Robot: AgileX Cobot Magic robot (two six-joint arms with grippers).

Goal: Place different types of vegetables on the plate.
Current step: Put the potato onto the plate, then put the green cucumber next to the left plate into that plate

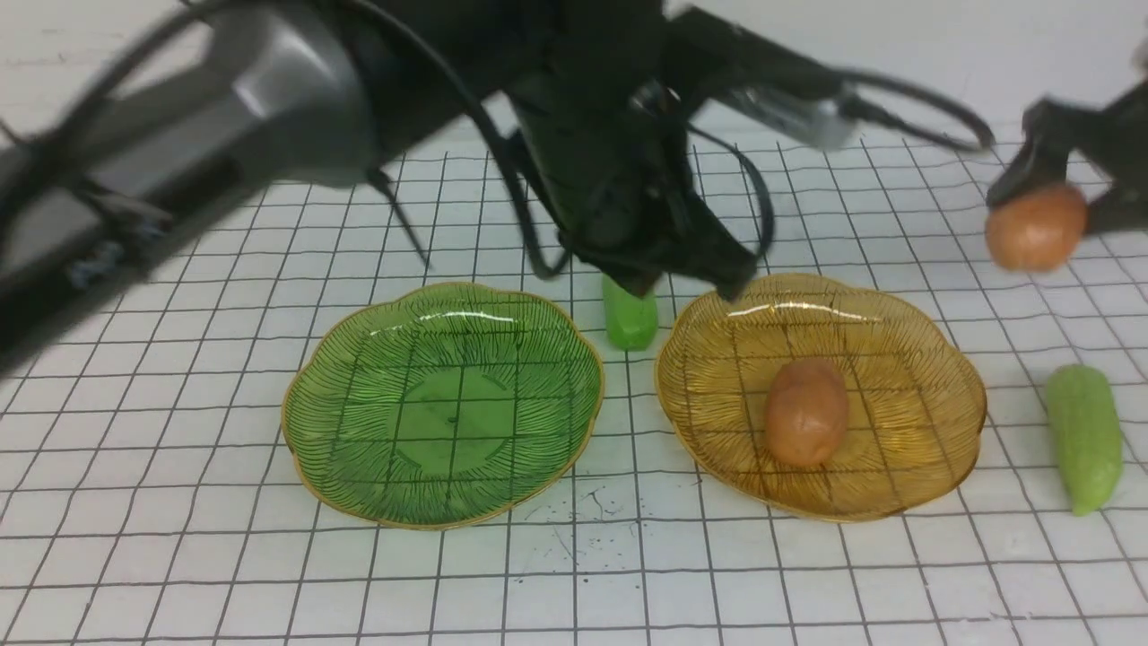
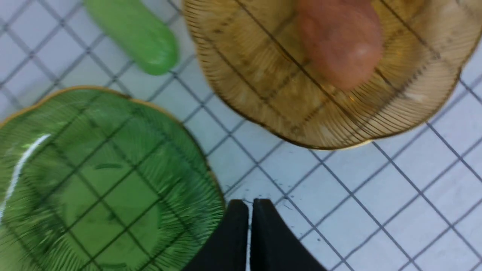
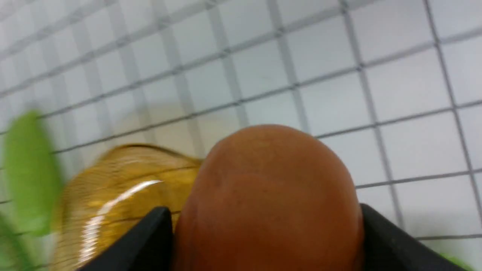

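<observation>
Left wrist view: the left gripper (image 2: pixel 249 205) has its two black fingers (image 2: pixel 231 233) pressed together with nothing between them. It hangs over bare table (image 2: pixel 376 210) just outside the amber plate (image 2: pixel 263 94), in the gap between it and the green plate (image 2: pixel 113 180). The plated potato (image 2: pixel 340 41) lies inside the amber plate, and the cucumber (image 2: pixel 135 34) lies on the table just beside the amber plate's rim, apart from it; all of this is somewhat blurred. Right wrist view: the right gripper (image 3: pixel 263 210) is clamped on the held potato (image 3: pixel 271 177), whose orange-brown body fills the space between both black fingers (image 3: pixel 143 241). It is up off the table (image 3: pixel 339 94), with the amber plate (image 3: pixel 124 195) showing beside it. A green smear (image 3: pixel 30 173) lies past the amber plate's rim, too blurred to tell which vegetable it is. Front view: the plated potato (image 1: pixel 805 411) lies near the middle of the amber plate (image 1: pixel 906 359). The green plate (image 1: pixel 444 404) sits left of the amber plate, close but not touching. The cucumber (image 1: pixel 630 316) lies on the table (image 1: pixel 628 556) at the amber plate's far left rim, its far end hidden behind the left gripper (image 1: pixel 691 269), which hangs closed above that rim. The gourd (image 1: pixel 1085 435) lies on the table right of the amber plate, near it, pointed end toward the camera. The held potato (image 1: pixel 1036 227) is in the air beyond the amber plate's far right rim, pinched on both sides by the right gripper (image 1: pixel 1045 211).
</observation>
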